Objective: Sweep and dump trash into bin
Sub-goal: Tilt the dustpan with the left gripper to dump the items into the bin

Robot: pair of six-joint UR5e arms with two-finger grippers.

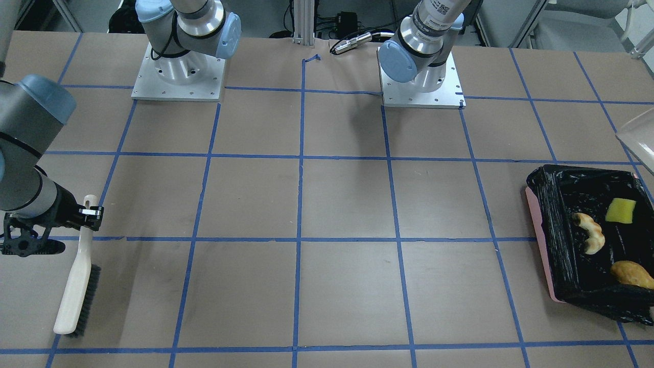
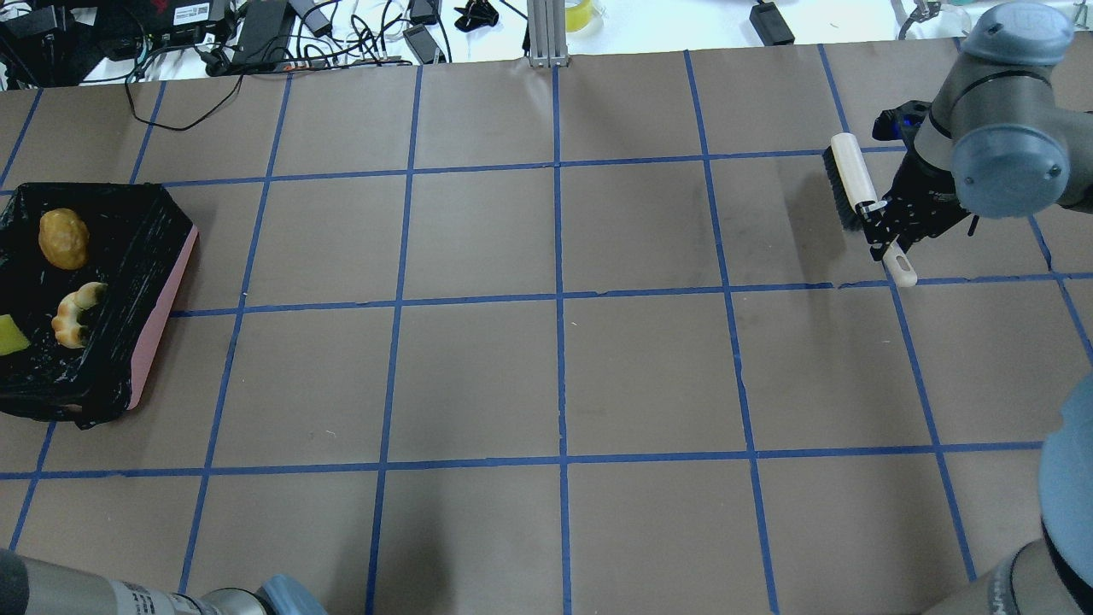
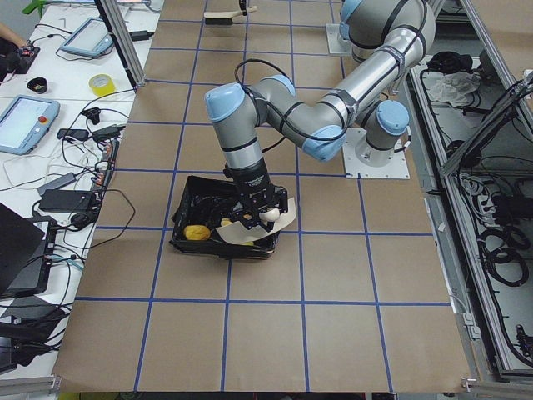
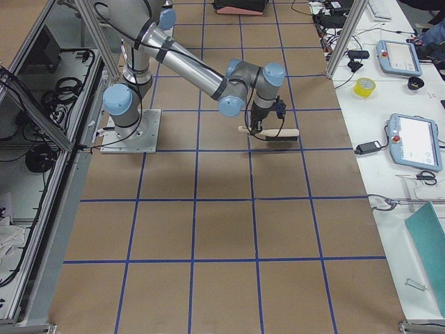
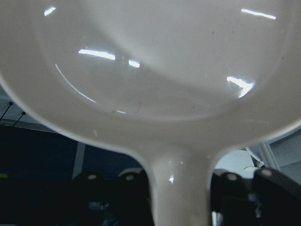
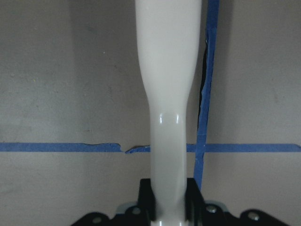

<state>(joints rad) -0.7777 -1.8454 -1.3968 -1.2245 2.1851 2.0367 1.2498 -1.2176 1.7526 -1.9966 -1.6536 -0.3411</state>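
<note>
Three trash pieces, front view: an orange-yellow lump (image 1: 632, 273), a pale crescent slice (image 1: 590, 232) and a yellow wedge (image 1: 620, 210) all lie inside the bin (image 1: 557, 225), on its black liner.
Bin, front view: stands on the worktop (image 1: 347, 204) at the frame's right edge, on the robot's left side. A pink wall shows beside the liner.
Right gripper (image 1: 91, 211), front view: jaws clenched on the upper handle of the brush (image 1: 76, 286). The brush slants down to the worktop, bristle end lowest. Contact with the worktop cannot be told.
Dustpan (image 1: 636, 138), front view: only a pale corner shows, at the frame edge above the bin.
Overhead view: bin at the left edge with all three pieces in it. Right gripper and brush are at the far right, well apart from the bin. Left gripper is out of frame.
Left side view: left gripper (image 3: 260, 215) holds the dustpan tilted over the bin. The lump shows in the bin beside the pan.
Right side view: the near arm reaches out over the worktop, with the brush roughly level under its gripper.
Left wrist view: the cream pan fills the frame. Its handle stem passes between the jaws, which grasp it.
Right wrist view: the brush handle runs up the frame from between the clenched jaws. Blue tape (image 6: 56, 147) lines cross on the worktop beneath.
</note>
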